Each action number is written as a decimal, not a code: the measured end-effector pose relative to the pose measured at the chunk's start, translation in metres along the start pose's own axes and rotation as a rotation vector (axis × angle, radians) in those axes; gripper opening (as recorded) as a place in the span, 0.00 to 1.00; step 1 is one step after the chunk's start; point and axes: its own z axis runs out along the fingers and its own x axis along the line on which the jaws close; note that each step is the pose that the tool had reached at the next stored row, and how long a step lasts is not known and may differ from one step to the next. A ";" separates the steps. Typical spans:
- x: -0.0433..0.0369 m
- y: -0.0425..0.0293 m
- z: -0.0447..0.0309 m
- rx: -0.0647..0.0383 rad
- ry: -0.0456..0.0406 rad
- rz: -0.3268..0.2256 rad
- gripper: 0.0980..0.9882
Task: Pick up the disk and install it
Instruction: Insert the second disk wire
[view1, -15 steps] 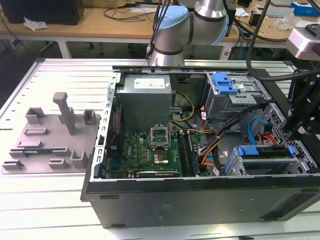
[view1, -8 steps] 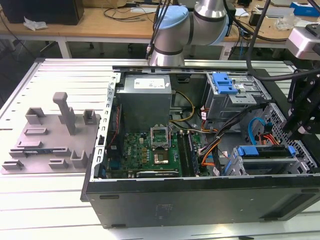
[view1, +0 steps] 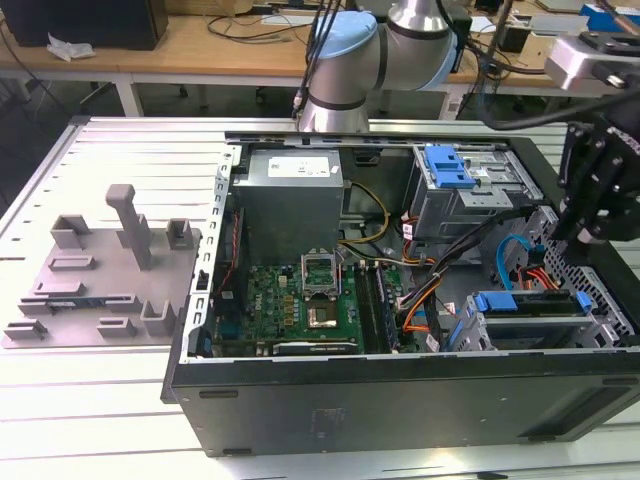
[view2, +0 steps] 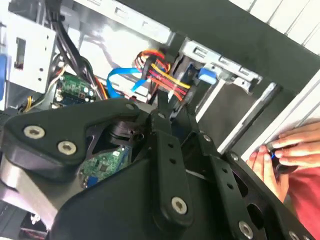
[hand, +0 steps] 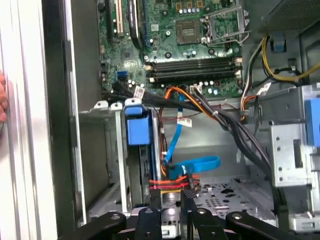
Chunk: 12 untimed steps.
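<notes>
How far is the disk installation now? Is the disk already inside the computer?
Mostly done, it seems: the disk, with its blue rail, sits in the drive cage of the open computer case. In hand: the gripper holds no disk and hangs close to the red and orange cables. Left: whether the disk is fully seated cannot be told.
</notes>
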 end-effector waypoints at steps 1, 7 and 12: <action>0.0003 0.0052 0.0006 0.000 0.0009 0.000 0.22; -0.0007 0.0145 0.0040 0.000 0.0029 0.000 0.22; -0.0074 0.0177 0.0099 0.004 0.0366 0.001 0.22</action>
